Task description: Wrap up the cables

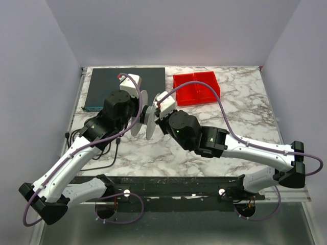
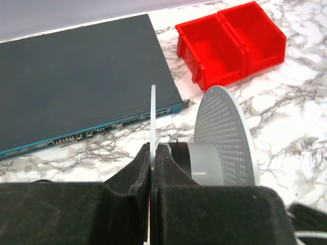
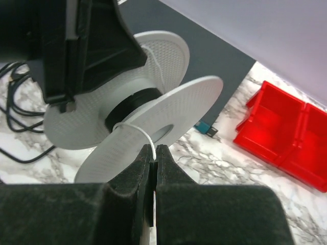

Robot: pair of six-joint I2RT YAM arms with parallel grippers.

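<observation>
Left fingers (image 2: pixel 161 161) clamp the spool (image 2: pixel 225 132) by its rim; right fingers (image 3: pixel 161 163) pinch the cable (image 3: pixel 135 128); both arms angle inward.

You're looking at a white, grey-veined marble-patterned surface (image 1: pixel 245 107), boxed in by plain pale lavender walls: a back wall (image 1: pixel 173 30), a left wall (image 1: pixel 30 76) and a right wall (image 1: pixel 306 61). A black rail (image 1: pixel 173 182) runs along its near edge. The light is soft and even.
</observation>
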